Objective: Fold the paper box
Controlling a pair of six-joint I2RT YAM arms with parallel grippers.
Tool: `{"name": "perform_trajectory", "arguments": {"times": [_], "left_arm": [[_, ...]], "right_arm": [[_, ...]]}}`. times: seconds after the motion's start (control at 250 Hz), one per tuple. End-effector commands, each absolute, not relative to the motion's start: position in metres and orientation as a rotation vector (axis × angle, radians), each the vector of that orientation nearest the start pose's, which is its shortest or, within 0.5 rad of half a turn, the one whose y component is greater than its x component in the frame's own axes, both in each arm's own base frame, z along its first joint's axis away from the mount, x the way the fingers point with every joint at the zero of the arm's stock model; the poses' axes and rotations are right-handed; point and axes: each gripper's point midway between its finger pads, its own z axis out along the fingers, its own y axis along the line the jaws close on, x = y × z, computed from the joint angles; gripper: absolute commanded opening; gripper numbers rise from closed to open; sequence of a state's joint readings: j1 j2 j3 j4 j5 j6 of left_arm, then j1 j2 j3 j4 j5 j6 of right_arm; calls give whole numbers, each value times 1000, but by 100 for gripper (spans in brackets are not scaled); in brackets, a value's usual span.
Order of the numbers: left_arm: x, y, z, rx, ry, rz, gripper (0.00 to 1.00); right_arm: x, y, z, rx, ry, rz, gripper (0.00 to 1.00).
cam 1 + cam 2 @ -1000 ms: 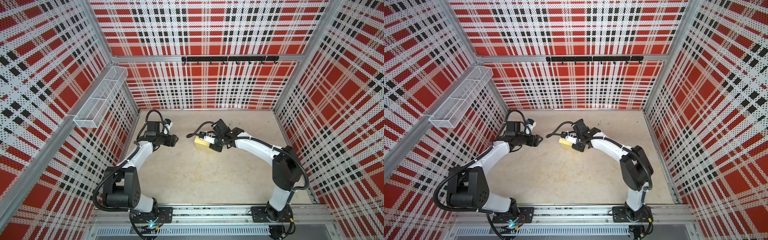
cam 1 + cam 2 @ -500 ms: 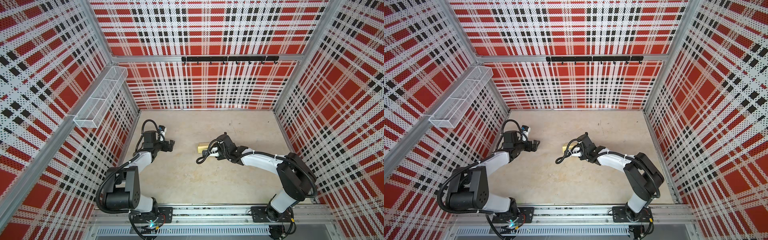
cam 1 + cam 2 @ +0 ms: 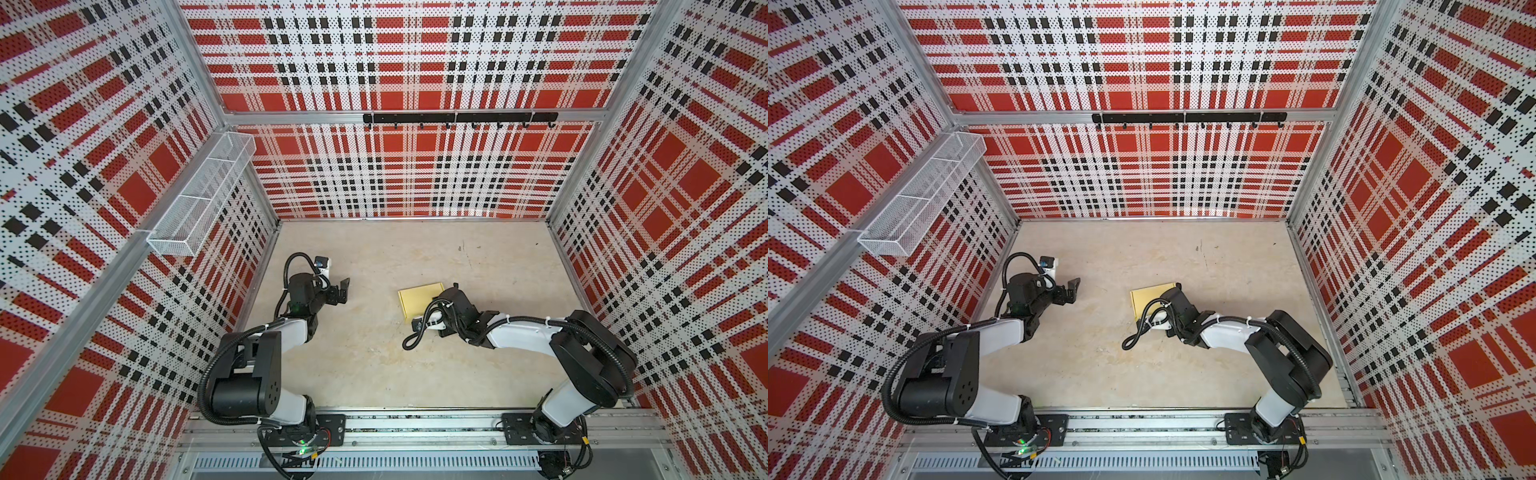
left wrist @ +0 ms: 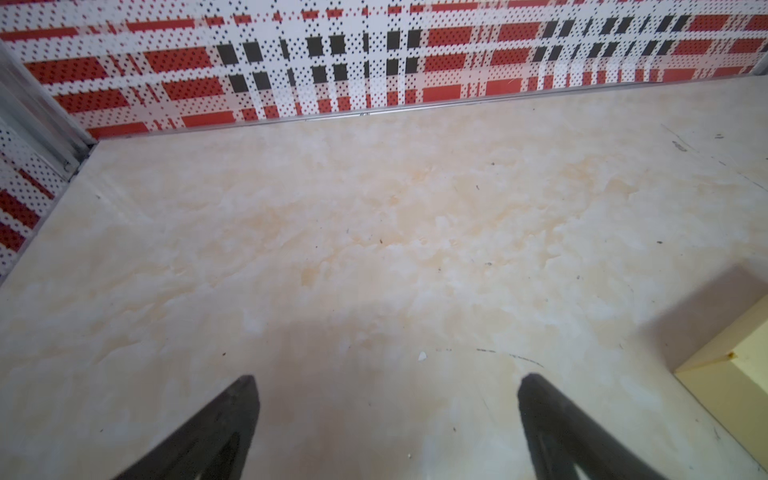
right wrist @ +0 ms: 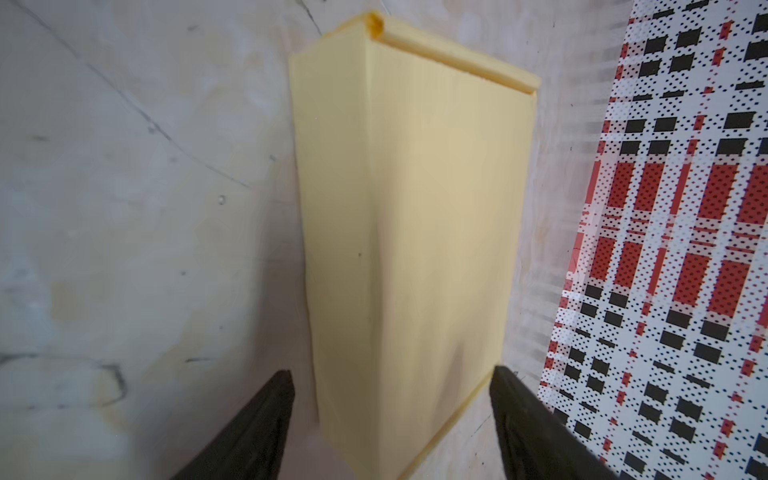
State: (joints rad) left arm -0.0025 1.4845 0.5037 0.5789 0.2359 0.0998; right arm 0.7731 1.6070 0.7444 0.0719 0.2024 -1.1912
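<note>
The paper box (image 3: 417,300) (image 3: 1149,296) is a folded, flat, pale yellow rectangle lying on the beige table, right of centre in both top views. My right gripper (image 3: 451,296) (image 3: 1173,294) stands over its near right end. In the right wrist view the box (image 5: 415,228) runs away from my right gripper (image 5: 392,376), whose black fingers (image 5: 266,419) straddle its near end, open, with a gap on each side. My left gripper (image 3: 343,291) (image 3: 1073,289) (image 4: 386,380) is wide open over bare table, well left of the box (image 4: 731,374), holding nothing.
A white wire basket (image 3: 203,199) hangs on the left wall. A black hook rail (image 3: 457,118) runs along the back wall. The right arm's cable loop (image 3: 411,340) hangs in the air near the box. Plaid walls close in three sides.
The right gripper has brought the box down to the table and opened off it. The left gripper has drawn back to the left and opened wider.
</note>
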Motion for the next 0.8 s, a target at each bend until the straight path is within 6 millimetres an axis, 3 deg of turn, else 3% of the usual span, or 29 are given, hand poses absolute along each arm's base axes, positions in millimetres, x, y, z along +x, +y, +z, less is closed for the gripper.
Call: {"name": "perform_trajectory", "arguments": {"times": [0.0,0.104,0.196,0.212,0.228,0.416,0.648,0.796], "left_arm": [[412,-48,128,268,1850,-127,99],[408,-44,127,247,1822,-95,99],[407,-37,125,206,1806,-64,99],[407,-37,124,204,1804,-60,100],[407,-37,123,200,1805,-54,100],[402,-27,120,142,1768,-13,99],[408,-7,117,19,1801,64,99],[409,-7,118,16,1806,55,100]], "right_arm": [[304,268,74,-1865,1404,-385,80],[299,271,89,-1776,1443,-310,81],[306,265,104,-1637,1515,-278,83],[307,263,105,-1611,1534,-275,97],[309,261,106,-1586,1549,-270,100],[330,233,128,-1265,1633,-257,100],[355,162,151,-835,1772,-203,100],[364,109,150,-559,1830,-128,100]]}}
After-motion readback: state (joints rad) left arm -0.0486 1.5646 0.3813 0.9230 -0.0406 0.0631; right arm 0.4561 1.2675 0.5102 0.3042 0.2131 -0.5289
